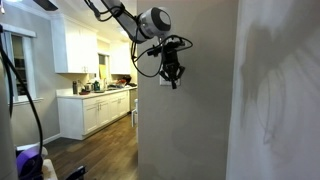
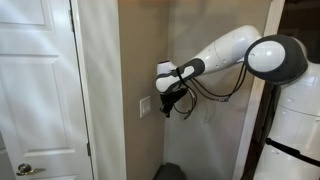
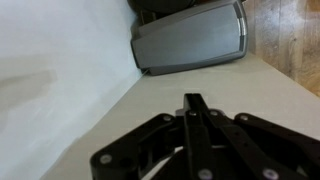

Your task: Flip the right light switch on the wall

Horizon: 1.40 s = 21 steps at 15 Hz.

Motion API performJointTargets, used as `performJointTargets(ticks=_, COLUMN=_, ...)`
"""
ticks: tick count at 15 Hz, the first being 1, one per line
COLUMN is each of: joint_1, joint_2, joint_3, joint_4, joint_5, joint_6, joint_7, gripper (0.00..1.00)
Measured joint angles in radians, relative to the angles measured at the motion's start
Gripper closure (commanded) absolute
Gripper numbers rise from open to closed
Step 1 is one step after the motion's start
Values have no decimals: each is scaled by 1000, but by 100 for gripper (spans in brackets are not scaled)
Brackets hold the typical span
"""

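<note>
On the tan wall [image 2: 125,50], beside the trim of the white door [image 2: 35,80], you have the white switch plate [image 2: 147,106] standing upright, its longer side running up and down. Your target, the right light switch [image 2: 151,107], sits in the half of that plate nearer the gripper [image 2: 167,110]. At this size it reads only as a pale patch on the plate, so you cannot tell whether its lever points up or down. Your arm [image 2: 225,50] reaches in roughly level from the side, with the wrist bent so the black claw angles downward just beside the plate's right edge. Whether it touches the plate is unclear. In an exterior view the gripper [image 1: 174,84] hangs tips-down, close against the wall's face. In the wrist view the gripper [image 3: 192,100] has its fingers pressed together into one narrow blade with nothing between them. That view looks down along the wall toward a grey bin [image 3: 190,40] on the wood floor [image 3: 290,30].
</note>
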Motion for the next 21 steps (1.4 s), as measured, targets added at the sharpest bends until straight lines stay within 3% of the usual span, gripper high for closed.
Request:
performJointTargets(ticks=4, joint_1=0, joint_2=-28, joint_3=-12, joint_4=-69, joint_5=0, joint_6=98, joint_7=-23, gripper=100)
performJointTargets(ticks=10, joint_1=1, joint_2=-40, joint_3=-13, joint_4=-145, joint_5=18, joint_6=418, joint_7=-55, gripper=100)
performJointTargets(ticks=16, joint_1=10, joint_2=-59, joint_3=-12, joint_4=-184, joint_5=221, joint_6=558, joint_7=-225, gripper=100)
performJointTargets(ticks=21, joint_1=34, joint_2=-61, joint_3=-13, joint_4=-183, joint_5=391, joint_6=583, joint_7=-366, gripper=100)
